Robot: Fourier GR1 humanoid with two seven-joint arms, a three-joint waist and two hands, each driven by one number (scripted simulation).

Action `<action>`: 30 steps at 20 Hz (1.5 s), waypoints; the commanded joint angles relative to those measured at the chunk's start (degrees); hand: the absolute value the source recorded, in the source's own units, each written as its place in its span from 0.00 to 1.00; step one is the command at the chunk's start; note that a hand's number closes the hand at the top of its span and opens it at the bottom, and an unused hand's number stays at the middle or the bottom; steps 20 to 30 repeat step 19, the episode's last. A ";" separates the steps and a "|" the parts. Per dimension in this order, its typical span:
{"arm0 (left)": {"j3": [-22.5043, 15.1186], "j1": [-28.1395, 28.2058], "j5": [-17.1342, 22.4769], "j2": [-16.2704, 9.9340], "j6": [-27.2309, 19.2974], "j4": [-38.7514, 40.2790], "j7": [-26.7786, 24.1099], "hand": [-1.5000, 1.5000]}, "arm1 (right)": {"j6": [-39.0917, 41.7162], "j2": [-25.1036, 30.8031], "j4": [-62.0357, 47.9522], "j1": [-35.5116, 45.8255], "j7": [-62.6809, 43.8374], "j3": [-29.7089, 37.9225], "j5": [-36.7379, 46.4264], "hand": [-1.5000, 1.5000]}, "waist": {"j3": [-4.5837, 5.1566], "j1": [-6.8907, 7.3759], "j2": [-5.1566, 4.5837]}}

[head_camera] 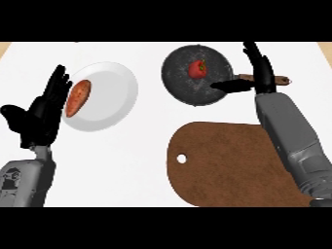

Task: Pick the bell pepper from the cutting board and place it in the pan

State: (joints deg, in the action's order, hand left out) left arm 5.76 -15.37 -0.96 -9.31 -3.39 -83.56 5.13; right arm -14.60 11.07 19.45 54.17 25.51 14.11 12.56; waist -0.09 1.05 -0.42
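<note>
The red bell pepper [198, 69] lies in the dark pan [186, 82] at upper centre. The right robot hand [253, 73] hovers just beside it, fingers straight, holding nothing. The left robot hand [40, 112] rests open at the left. The brown cutting board [230, 165] lies lower right on the white tabletop [147, 160].

You are looking at a brightly, evenly lit scene. The white counter [161, 136] is glowing almost flat, with no hard shadows falling anywhere. The white plate [118, 97] at far left is nearly blending into it, showing only soft grey shading along its rim. Edges are looking slightly soft throughout, with no glare showing.
</note>
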 commanded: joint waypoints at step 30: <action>2.15 2.64 0.76 -0.78 1.09 1.73 -3.12 0.50 | 17.76 1.63 72.92 -44.25 -25.71 -11.04 -5.41 0.00 | 0.16 -2.22 0.73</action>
